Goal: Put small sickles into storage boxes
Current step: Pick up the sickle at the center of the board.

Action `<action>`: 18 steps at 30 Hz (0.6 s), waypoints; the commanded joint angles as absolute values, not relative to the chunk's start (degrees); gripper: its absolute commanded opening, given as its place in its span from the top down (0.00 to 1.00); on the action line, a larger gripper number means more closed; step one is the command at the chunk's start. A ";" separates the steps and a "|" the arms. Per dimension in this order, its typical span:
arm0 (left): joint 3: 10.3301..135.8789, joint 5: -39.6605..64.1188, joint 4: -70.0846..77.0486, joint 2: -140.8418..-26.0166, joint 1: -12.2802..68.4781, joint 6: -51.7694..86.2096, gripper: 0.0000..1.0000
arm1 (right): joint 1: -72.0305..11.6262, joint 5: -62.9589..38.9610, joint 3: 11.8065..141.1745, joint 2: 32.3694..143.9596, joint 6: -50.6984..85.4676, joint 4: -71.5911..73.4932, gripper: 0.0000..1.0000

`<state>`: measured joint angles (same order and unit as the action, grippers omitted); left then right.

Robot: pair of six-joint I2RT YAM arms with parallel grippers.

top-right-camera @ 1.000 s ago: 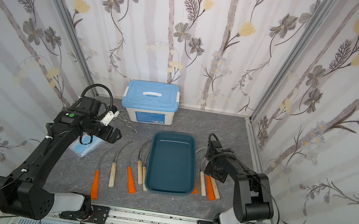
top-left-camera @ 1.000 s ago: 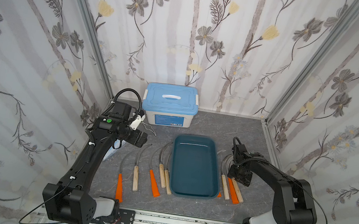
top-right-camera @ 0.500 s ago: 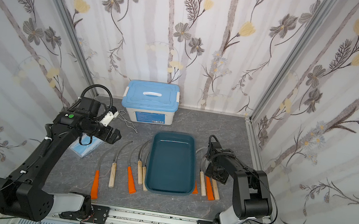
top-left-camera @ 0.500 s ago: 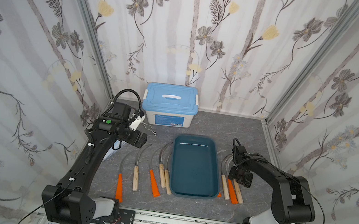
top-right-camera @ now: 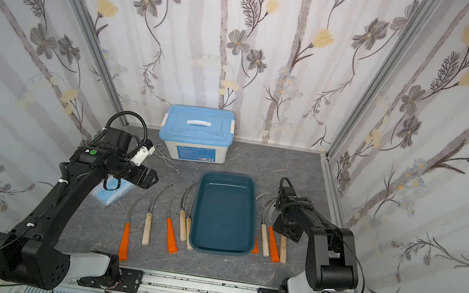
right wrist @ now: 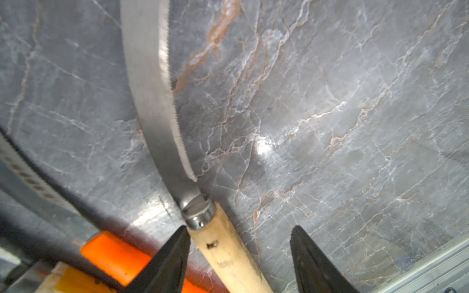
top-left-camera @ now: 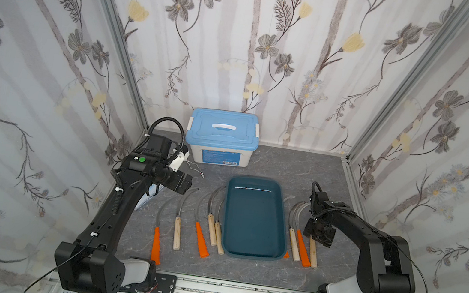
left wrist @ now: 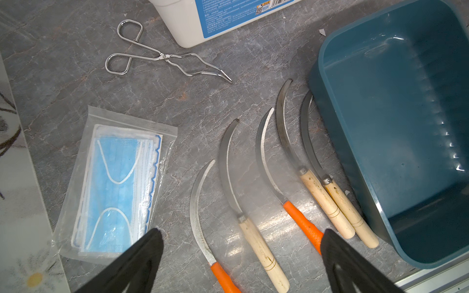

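I am straddling a wooden-handled sickle [right wrist: 228, 256] with the right claw [right wrist: 238, 229], its jaws partly apart and not clamped. The sickle is lying on the counter [top-left-camera: 302, 170] beside the teal tray [top-left-camera: 256, 179]. The left claw [left wrist: 241, 230] is hovering wide open over five more sickles [left wrist: 256, 243] across the tray.

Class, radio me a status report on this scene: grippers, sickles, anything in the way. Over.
Left gripper open, hovering clear. Right gripper open astride wooden-handled sickle. Teal tray empty. Orange-handled sickle close alongside.
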<state>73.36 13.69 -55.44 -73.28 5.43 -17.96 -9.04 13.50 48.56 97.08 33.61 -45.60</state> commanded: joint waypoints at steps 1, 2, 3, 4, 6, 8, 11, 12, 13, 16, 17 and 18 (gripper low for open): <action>73.05 13.80 -54.84 -72.80 5.52 -18.14 0.00 | -9.05 12.28 47.89 96.13 34.11 -44.76 0.36; 72.87 13.80 -54.84 -72.72 5.45 -18.19 0.00 | -9.05 11.82 47.79 95.98 34.31 -44.73 0.36; 72.71 13.72 -54.80 -72.63 5.45 -18.19 0.00 | -9.05 11.46 47.66 95.70 34.49 -44.74 0.36; 72.52 13.71 -54.71 -72.47 5.45 -18.26 0.00 | -9.00 11.01 47.47 95.44 34.58 -44.75 0.37; 72.12 13.75 -54.58 -72.42 5.45 -18.19 0.00 | -9.05 10.62 47.21 95.12 34.75 -45.00 0.36; 71.75 13.79 -54.43 -72.45 5.45 -18.02 0.00 | -9.05 10.71 46.69 94.82 34.98 -45.00 0.34; 71.33 13.87 -54.32 -72.40 5.47 -17.93 0.00 | -9.05 10.57 46.64 95.05 35.10 -45.15 0.34; 71.20 13.89 -54.33 -72.44 5.46 -18.01 0.00 | -9.05 10.30 46.61 95.33 35.14 -45.18 0.34; 71.19 13.84 -54.38 -72.42 5.45 -18.02 0.00 | -9.05 9.99 46.60 95.69 35.13 -45.09 0.34; 71.06 13.71 -54.25 -72.42 5.45 -18.19 0.00 | -9.01 9.92 46.27 96.06 35.39 -44.96 0.35; 71.06 13.62 -54.23 -72.43 5.48 -18.19 0.00 | -9.07 10.02 46.15 96.08 35.48 -44.94 0.35; 71.06 13.59 -54.24 -72.42 5.45 -18.19 0.00 | -9.03 9.94 46.14 96.06 35.53 -44.86 0.35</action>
